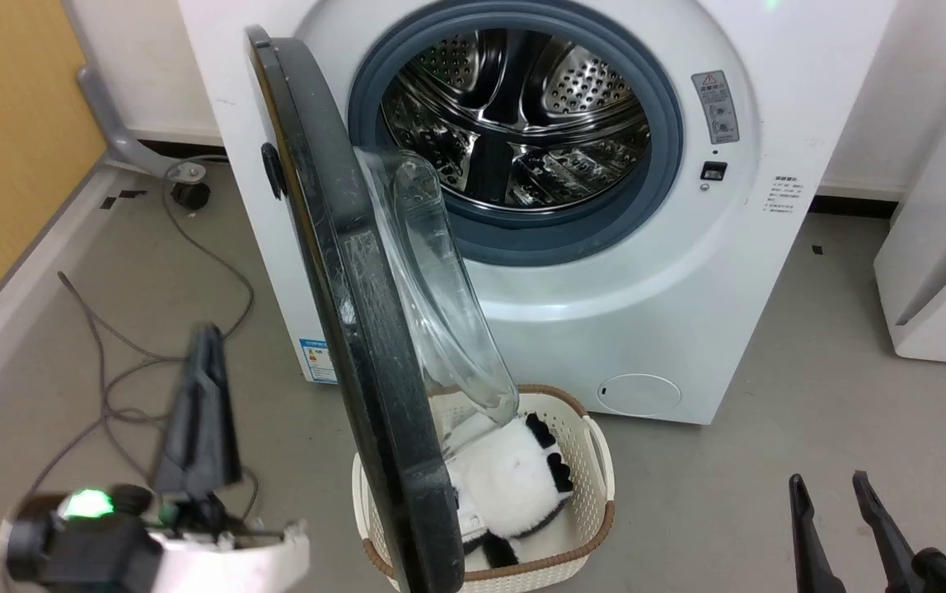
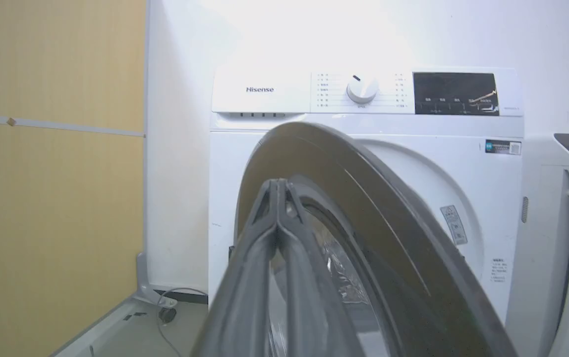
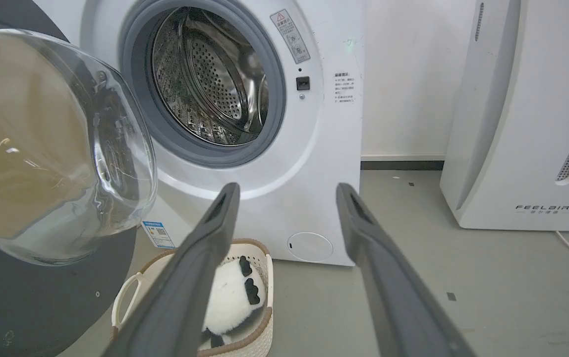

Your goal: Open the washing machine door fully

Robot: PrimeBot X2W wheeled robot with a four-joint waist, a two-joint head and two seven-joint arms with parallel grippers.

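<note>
In front of the washer (image 1: 629,288), the door (image 1: 358,329) stands about half open, hinged at the washer's left, with its edge turned toward the head camera. Under it sits a basket (image 1: 597,461) holding a toy panda (image 1: 514,478). The left gripper (image 1: 209,338) is clenched on nothing, near the door's outer face but apart from it. The right gripper (image 1: 830,482) is spread and empty, well apart on the glass side. I judge that the last part of the swing is not yet done. The next move calls for a push from the glass side, with the left arm out of the door's path.
</note>
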